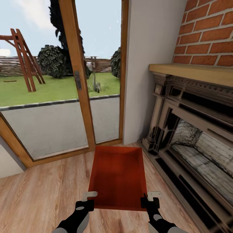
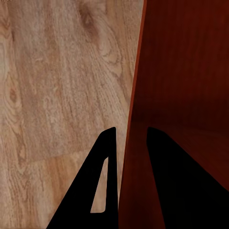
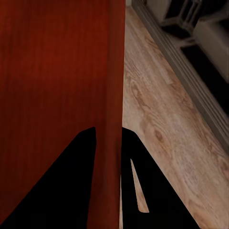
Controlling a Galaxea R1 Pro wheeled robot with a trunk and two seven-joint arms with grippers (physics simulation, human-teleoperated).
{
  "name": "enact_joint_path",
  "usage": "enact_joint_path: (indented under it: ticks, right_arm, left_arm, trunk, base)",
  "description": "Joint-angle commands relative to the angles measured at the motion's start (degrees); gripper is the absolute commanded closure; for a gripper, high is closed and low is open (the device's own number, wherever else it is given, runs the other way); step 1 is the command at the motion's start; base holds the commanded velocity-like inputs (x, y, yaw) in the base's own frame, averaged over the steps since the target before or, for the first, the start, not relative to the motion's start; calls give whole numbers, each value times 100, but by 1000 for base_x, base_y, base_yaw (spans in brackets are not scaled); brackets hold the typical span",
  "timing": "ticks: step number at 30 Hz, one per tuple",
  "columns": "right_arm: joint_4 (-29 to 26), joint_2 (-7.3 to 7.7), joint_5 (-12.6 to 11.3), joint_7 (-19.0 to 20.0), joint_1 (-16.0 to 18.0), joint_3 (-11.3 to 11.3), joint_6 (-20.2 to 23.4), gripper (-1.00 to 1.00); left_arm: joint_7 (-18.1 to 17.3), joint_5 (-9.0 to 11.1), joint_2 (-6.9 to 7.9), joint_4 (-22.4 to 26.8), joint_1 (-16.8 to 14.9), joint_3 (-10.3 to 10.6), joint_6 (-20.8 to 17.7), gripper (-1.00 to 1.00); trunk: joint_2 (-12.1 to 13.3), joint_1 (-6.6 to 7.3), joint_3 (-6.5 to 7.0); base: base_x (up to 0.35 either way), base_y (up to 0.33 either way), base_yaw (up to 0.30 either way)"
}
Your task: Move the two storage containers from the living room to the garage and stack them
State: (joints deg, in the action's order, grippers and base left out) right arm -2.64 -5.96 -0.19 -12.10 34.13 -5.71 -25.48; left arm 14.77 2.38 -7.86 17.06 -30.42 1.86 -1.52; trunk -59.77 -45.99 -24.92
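Both grippers, left and right, have fingers clamped on the bin walls; the carry wants it level, clear of the fireplace.

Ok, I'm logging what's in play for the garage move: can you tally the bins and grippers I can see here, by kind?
Orange-red storage container: 1, held at its near corners over the wood-plank floor.
Grippers: 2, the left gripper and the right gripper, each closed over a side wall of the container.
Total: 3.
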Motion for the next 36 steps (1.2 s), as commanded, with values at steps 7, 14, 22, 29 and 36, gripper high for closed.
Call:
enact_joint_path:
  ticks: [7,14,22,29,36]
  right_arm:
    - [-246,-2,46,-30,6,8,-36,100]
    - [-246,-2,46,-30,6,8,-36,100]
    - [-245,-2,46,-30,6,8,-36,100]
    - [-246,-2,46,-30,6,8,-36,100]
    - [-246,-2,46,-30,6,8,-36,100]
  left_arm:
    - [26,140,-5,-18,1,43,-22,100]
    - [26,140,-5,-18,1,43,-21,100]
    - [26,140,-5,-18,1,43,-23,100]
    - [26,140,-5,-18,1,43,-24,100]
    - [26,140,-5,-18,1,43,-22,100]
  trunk:
    - [-4,0,57]
    - [-4,0,121]
    - [-4,0,193]
    - [-4,0,256]
    - [-4,0,319]
  base:
    - [0,0,0]
    - [0,0,0]
    - [0,0,0]
    - [0,0,0]
    - [0,0,0]
